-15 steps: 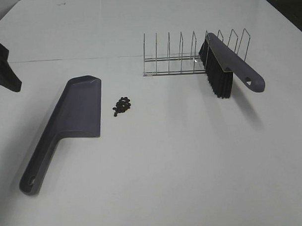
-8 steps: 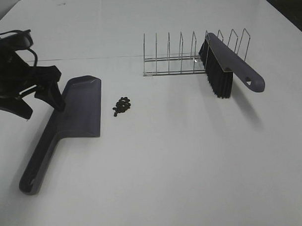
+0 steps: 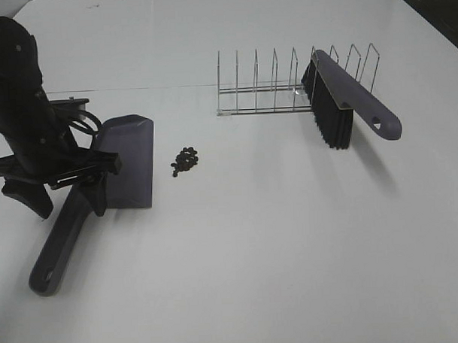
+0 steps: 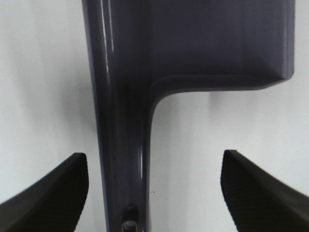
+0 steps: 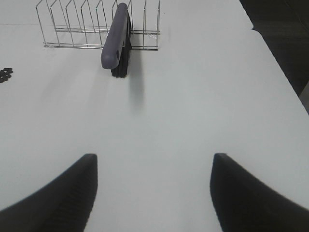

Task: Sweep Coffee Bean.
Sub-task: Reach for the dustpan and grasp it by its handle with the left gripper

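Just changed: the left tool [image 3: 68, 206] has come in from 9 o'clock of the overhead view and now hangs over the dustpan [image 3: 129, 156]; a second ago only its tip showed at the edge.
Unchanged: dustpan, coffee beans [image 3: 186, 159] and brush [image 3: 345, 100] lie where they lay.
Left tool state: released, jaws wide astride the dustpan's handle [image 4: 123, 145], with a gap on either side in the wrist view.
Right tool [image 5: 154, 193] state: released, nothing between its jaws, bare bench [image 5: 193, 111] below; out of the overhead view.
Meaning for the task: likely the pickup of the dustpan is in hand; no sweeping has begun.
Coffee beans: one small heap on the bench, just beside the dustpan at its 3 o'clock, not touching it.
Dustpan contents: no beans on the part that shows; the arm hides its 9 o'clock side.
Rack [image 3: 256, 91] contents: only the brush, leaning in a slot at the 3 o'clock end, bristles down; the other slots hold nothing.
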You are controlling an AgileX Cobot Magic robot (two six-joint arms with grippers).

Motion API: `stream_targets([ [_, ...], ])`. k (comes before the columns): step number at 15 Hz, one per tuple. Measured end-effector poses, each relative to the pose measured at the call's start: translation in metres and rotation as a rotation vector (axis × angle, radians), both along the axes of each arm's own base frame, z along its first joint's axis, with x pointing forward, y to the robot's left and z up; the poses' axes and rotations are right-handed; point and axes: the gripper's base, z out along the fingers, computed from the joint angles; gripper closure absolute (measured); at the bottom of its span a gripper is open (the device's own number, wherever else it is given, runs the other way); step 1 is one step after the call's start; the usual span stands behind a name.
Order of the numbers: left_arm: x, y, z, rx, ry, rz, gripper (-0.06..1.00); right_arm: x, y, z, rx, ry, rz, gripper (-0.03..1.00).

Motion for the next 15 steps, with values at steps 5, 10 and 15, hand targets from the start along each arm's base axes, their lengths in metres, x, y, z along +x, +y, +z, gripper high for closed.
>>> stream_targets([
  [5,0.004,0.0,-0.021,0.015,0.007,0.004,0.23,0.0,0.0,0.0,0.0,0.0,0.0,0.38],
  [10,0.009,0.0,-0.038,0.03,-0.003,-0.008,0.23,0.0,0.0,0.0,0.0,0.0,0.0,0.38],
  [15,0.01,0.001,-0.039,0.043,-0.008,-0.021,0.31,0.0,0.0,0.0,0.0,0.0,0.0,0.38],
])
